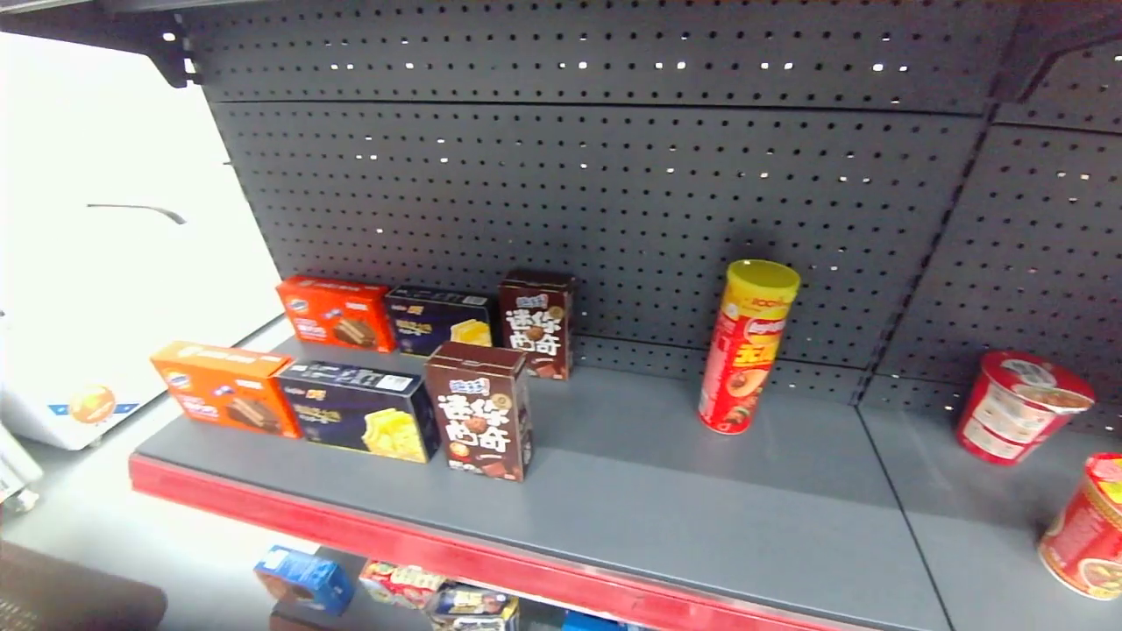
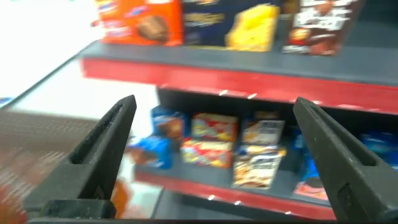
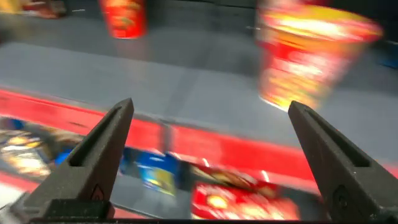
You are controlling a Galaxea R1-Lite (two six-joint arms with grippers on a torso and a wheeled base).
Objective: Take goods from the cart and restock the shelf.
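Note:
The grey shelf board carries two rows of boxes at the left: orange, dark blue and brown in front, the same kinds behind. A tall red chips can with a yellow lid stands mid-shelf. Two red noodle cups stand at the right. My left gripper is open and holds nothing, facing the shelf's red front edge below the boxes. My right gripper is open with nothing in it, in front of a noodle cup, with the chips can farther off.
A black pegboard wall backs the shelf. A lower shelf holds blue packs and several snack packets. A white cabinet stands to the left. Bare board lies between the brown box and the can.

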